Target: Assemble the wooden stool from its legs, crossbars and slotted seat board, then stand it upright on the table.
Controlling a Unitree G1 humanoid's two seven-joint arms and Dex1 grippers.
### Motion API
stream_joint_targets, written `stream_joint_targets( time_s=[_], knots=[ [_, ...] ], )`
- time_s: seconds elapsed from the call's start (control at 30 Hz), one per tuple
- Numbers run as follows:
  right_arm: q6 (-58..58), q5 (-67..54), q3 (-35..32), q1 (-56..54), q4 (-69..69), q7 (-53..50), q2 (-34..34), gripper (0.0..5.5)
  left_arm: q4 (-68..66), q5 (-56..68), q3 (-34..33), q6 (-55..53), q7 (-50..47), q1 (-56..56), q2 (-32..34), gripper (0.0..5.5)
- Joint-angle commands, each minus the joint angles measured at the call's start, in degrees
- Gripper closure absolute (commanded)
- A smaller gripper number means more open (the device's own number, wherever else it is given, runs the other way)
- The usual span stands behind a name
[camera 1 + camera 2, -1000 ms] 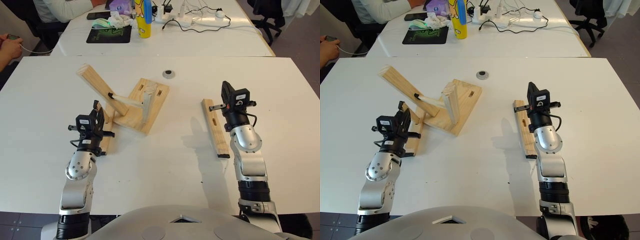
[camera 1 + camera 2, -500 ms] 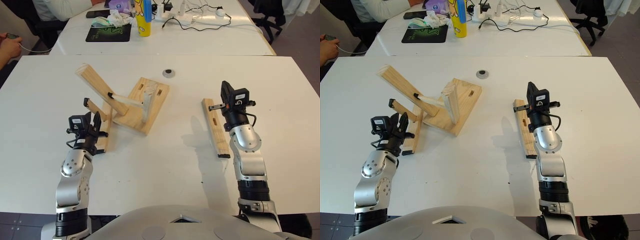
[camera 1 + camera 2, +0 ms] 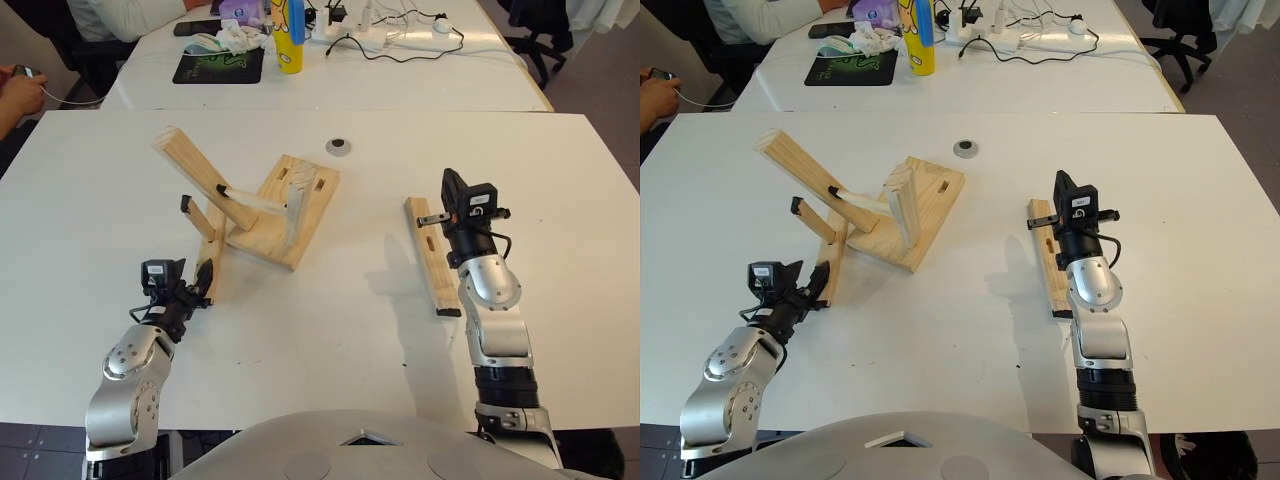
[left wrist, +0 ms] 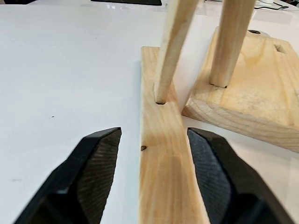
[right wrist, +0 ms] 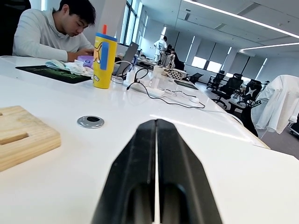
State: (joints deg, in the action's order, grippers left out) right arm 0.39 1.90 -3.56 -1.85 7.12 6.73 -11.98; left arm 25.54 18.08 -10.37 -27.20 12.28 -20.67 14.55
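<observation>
We see the partly built stool (image 3: 270, 205) upside down on the white worktop (image 3: 330, 320), toward 10 o'clock from its middle. The slotted seat board (image 3: 300, 195) lies flat, and a raised leg (image 3: 190, 165) points up toward 10 o'clock. A flat leg (image 4: 163, 186) lies beside the board with a thin rod (image 4: 173, 46) standing in a hole in it. The left gripper (image 4: 154, 135) sits at the flat leg's 6 o'clock end, its fingers (image 4: 93, 168) apart on either side of the wood. A loose leg (image 3: 432, 258) lies just at 9 o'clock of the right gripper (image 5: 156, 126), whose fingers are pressed together and point to 12 o'clock.
</observation>
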Motion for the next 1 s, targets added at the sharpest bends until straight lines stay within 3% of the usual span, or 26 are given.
stream_joint_targets(
  time_s=[0.03, 0.63, 0.77, 1.0],
  knots=[
    [0.28, 0.83, 0.40, 0.61, 1.40, -0.82, 0.42, 5.50, 1.13, 0.88, 0.00, -4.12, 0.94, 0.90, 1.74, 2.89],
    [0.59, 1.06, 0.52, 0.82, 1.78, -0.64, 0.45, 5.50, -1.78, -6.08, 3.22, -6.00, 0.57, -1.16, 4.33, 2.89],
    [0.56, 1.08, 0.57, 0.73, 1.72, -0.47, 0.31, 5.50, -1.69, -8.10, 3.36, -3.03, 0.29, -0.63, 4.49, 3.44],
    [0.44, 1.07, 0.52, 0.25, 1.39, -0.33, 0.09, 5.50, -2.46, -8.57, 1.36, -1.69, -0.63, 1.18, 3.27, 3.45]
  ],
)
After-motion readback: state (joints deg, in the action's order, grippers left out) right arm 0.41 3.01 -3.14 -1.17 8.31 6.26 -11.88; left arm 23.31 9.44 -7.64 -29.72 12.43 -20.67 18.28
